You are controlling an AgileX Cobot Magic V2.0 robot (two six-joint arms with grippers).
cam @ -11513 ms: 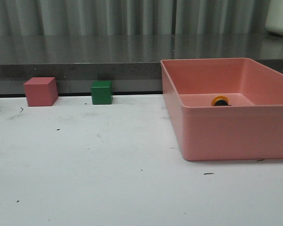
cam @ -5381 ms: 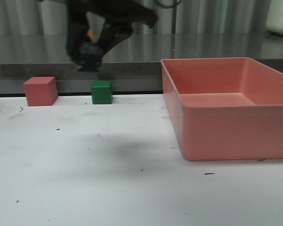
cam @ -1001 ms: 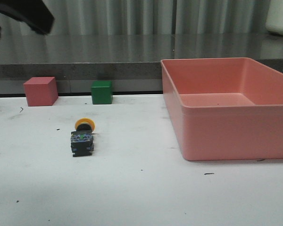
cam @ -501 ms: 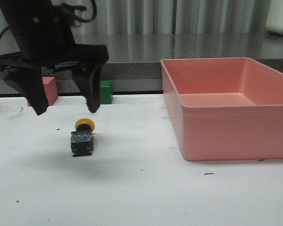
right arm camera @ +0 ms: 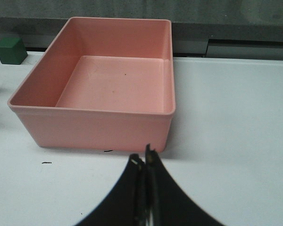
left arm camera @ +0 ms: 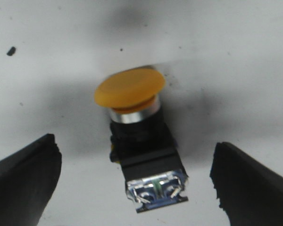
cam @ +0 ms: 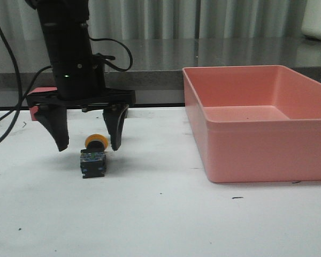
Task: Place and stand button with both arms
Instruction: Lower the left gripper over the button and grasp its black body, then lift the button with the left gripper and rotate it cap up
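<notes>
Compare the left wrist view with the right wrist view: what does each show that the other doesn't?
Only the left wrist view shows the button, lying on its side between the open left end effector fingers, untouched. Only the right wrist view shows the pink bin, which has nothing in it, a green cube, and the shut right end effector. Both show the white table.

No legible text or labels.
</notes>
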